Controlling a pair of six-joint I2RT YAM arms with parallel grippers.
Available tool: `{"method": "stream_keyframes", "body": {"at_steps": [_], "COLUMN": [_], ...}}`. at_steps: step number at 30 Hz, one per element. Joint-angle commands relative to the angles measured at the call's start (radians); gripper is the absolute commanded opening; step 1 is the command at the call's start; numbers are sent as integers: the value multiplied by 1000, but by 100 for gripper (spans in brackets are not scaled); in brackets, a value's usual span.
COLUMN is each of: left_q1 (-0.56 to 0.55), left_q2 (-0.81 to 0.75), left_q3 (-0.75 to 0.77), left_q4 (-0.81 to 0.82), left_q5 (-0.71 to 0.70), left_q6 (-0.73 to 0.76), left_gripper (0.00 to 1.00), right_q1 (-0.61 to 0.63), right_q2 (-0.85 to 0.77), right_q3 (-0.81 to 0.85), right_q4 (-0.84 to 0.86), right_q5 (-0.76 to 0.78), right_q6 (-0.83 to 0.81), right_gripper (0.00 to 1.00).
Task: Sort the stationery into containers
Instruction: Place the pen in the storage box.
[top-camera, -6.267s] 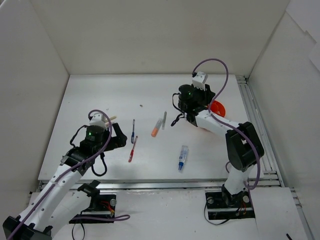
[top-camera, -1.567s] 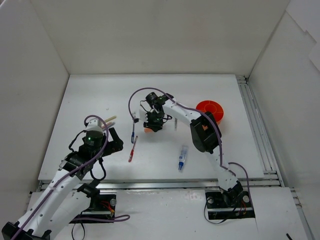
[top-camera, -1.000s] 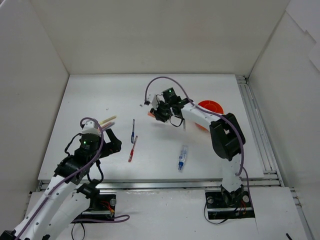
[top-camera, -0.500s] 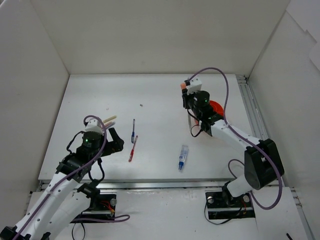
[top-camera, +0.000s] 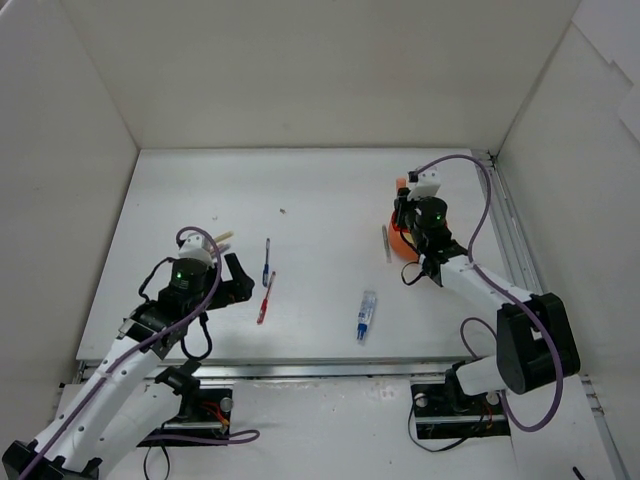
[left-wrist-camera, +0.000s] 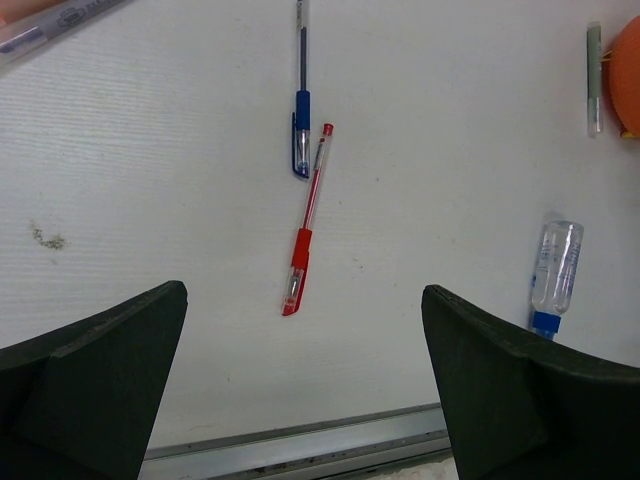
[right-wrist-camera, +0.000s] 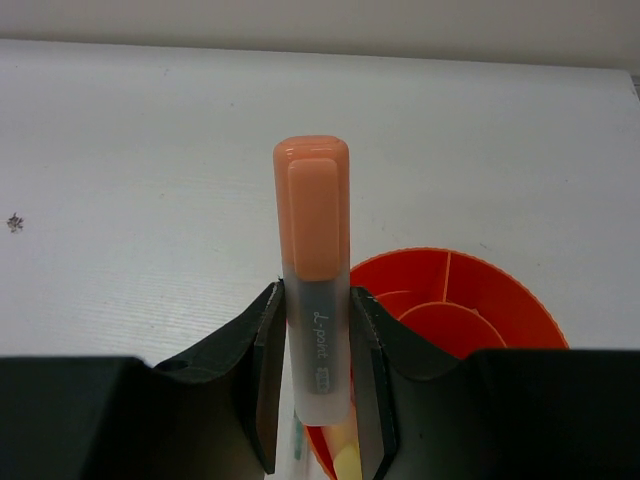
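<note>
My right gripper (right-wrist-camera: 313, 300) is shut on an orange marker (right-wrist-camera: 313, 230) and holds it upright over the left rim of the orange cup (right-wrist-camera: 500, 300). A yellow marker (right-wrist-camera: 345, 462) stands in the cup. In the top view the right gripper (top-camera: 405, 200) covers most of the cup (top-camera: 398, 244). A grey pen (top-camera: 386, 243) lies just left of the cup. A blue pen (top-camera: 266, 262), a red pen (top-camera: 265, 298) and a blue-capped clear bottle (top-camera: 366, 316) lie mid-table. My left gripper (top-camera: 232, 280) is open and empty, left of the red pen (left-wrist-camera: 305, 225).
A wooden stick (top-camera: 221, 238) lies beside the left arm. White walls close the table at the left, back and right. A metal rail (top-camera: 510, 250) runs along the right side and another along the front edge (left-wrist-camera: 300, 450).
My right gripper picked the orange marker up from mid-table and carried it right, to above the orange cup. The left arm has barely moved.
</note>
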Motion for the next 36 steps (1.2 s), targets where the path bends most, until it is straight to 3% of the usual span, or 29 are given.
{"method": "stream_keyframes", "body": {"at_steps": [1, 10, 30, 36], "left_q1": [-4, -4, -4, -4], "left_q2": [11, 0, 20, 13], "left_q3": [53, 50, 41, 39], "left_q4": [60, 44, 63, 57], "left_q5": [8, -9, 5, 5], "left_q6": [17, 5, 6, 5], "left_gripper": [100, 100, 100, 100], "right_q1": [-4, -11, -11, -12], "right_q2": [7, 114, 66, 41], "right_q3": [4, 27, -78, -97], "right_q4": [181, 253, 284, 284], "right_q5": [-15, 0, 46, 77], "right_q6": [-27, -73, -57, 1], "right_gripper": [0, 0, 0, 19]}}
